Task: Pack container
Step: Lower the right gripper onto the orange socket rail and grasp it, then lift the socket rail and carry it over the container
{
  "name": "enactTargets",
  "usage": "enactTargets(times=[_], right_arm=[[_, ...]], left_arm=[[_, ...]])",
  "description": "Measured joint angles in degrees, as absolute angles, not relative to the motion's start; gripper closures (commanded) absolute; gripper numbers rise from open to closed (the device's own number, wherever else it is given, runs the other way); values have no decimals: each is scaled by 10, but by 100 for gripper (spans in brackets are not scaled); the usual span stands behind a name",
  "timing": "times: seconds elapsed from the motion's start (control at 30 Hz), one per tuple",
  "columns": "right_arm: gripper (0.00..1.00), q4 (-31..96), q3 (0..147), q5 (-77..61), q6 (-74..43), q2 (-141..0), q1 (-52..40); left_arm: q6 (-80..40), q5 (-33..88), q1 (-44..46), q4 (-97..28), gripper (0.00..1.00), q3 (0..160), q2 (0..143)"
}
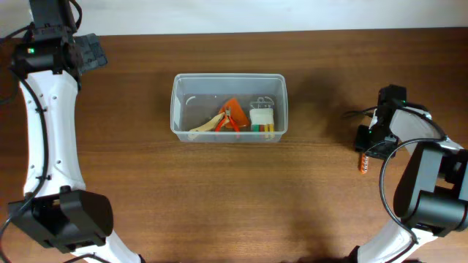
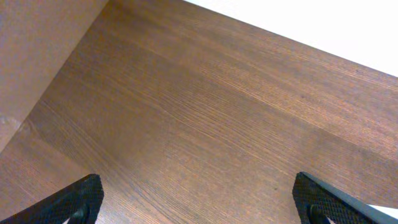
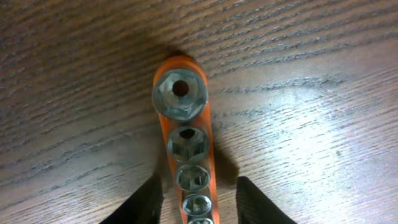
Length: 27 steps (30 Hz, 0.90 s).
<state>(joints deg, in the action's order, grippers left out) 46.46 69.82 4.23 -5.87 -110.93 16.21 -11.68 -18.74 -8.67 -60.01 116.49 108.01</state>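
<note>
On the near right, the right gripper (image 3: pixel 199 202) hangs low over an orange strip of sockets (image 3: pixel 186 143) lying on the wooden table (image 1: pixel 146 197), its jaws spread to either side of the strip and, as far as the wrist view shows, not yet pressing on it. The strip looks stiff and heavy for its size, and the steel rounds are likely slick, so a pinch across its narrow width seems safest. Farther in, at the middle of the table and well apart from both arms, stands the container (image 1: pixel 175 109), upright and open-topped, already holding an orange-handled tool (image 1: pixel 231 115), a pale piece beside it and a small packet (image 1: pixel 262 117) at its right end. The tub is probably light, thin-walled and a little springy, apt to slide if nudged, so the rim of a short wall is the place to hold it. At the far left, the left gripper (image 2: pixel 199 200) hovers over bare wood, its jaws wide apart and holding nothing
</note>
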Motion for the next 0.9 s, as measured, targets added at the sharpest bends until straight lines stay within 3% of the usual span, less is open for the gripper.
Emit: enactTargets(times=[0.3,0.67,0.9], right_arm=[[88,465,696,43,-59,-1109,162],[89,509,737,42,-60,-1120,162],[88,602,946,39,-60,-1125,162]], left_arm=[[-117,-187,-87,-600,1,1165,1080],[-117,-187,-87,-600,1,1165,1080],[-117,-187,-87,-600,1,1165,1080]])
